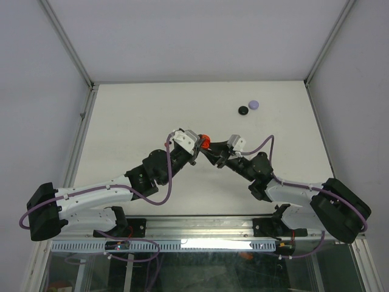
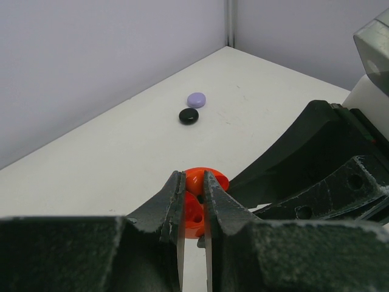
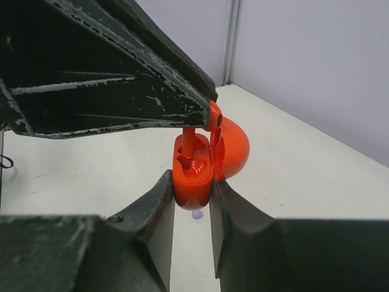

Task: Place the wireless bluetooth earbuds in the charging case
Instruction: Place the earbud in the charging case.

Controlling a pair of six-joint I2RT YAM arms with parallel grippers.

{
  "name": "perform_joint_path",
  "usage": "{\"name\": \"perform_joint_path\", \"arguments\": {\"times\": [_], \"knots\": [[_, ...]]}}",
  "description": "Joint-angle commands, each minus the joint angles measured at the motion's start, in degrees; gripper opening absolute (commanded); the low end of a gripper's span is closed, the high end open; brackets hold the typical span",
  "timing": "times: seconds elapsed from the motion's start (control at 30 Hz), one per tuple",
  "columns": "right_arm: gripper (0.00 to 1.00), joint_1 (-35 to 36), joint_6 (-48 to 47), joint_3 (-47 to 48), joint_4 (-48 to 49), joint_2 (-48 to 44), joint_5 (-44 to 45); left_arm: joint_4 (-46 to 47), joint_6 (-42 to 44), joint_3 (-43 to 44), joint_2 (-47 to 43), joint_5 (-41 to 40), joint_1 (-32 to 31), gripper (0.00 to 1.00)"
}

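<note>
The red charging case (image 3: 193, 179) hangs above the table with its lid (image 3: 234, 149) swung open to the right. My right gripper (image 3: 192, 198) is shut on the case body from both sides. A red earbud (image 3: 189, 141) points stem-down into the case's far socket, pinched at its top by my left gripper (image 2: 193, 182), whose fingers (image 3: 121, 79) reach in from the upper left. In the top view both grippers meet at the case (image 1: 205, 142) in the middle of the table. In the left wrist view the red case (image 2: 214, 179) shows just past the shut jaws.
A black disc (image 1: 244, 110) and a pale purple disc (image 1: 254, 105) lie together at the back right of the table, also seen as black (image 2: 189, 115) and purple (image 2: 196, 100). A tiny pale purple bit (image 3: 197, 214) lies on the table under the case.
</note>
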Motion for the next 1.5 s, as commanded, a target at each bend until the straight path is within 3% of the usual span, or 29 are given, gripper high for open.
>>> {"name": "perform_joint_path", "arguments": {"times": [0.0, 0.5, 1.13, 1.33, 1.47], "knots": [[0.0, 0.2, 0.4, 0.3, 3.8, -2.2, 0.7, 1.6, 0.3, 0.9, -0.2, 1.3, -0.7, 0.1], [0.0, 0.3, 0.7, 0.5, 4.3, -2.4, 1.2, -2.1, 1.3, 1.2, -0.8, 4.2, -1.0, 0.13], [0.0, 0.3, 0.5, 0.2, 4.3, -2.5, 0.8, -6.5, -3.7, 3.0, -2.5, 6.4, -0.8, 0.48], [0.0, 0.3, 0.0, -0.2, 3.6, -3.0, 1.7, -14.3, -10.7, 8.5, -3.8, 3.7, -0.7, 0.59], [0.0, 0.2, 0.0, -0.2, 3.0, -3.4, 1.9, -20.8, -16.5, 12.3, -4.3, 3.7, -0.4, 0.61]]}}
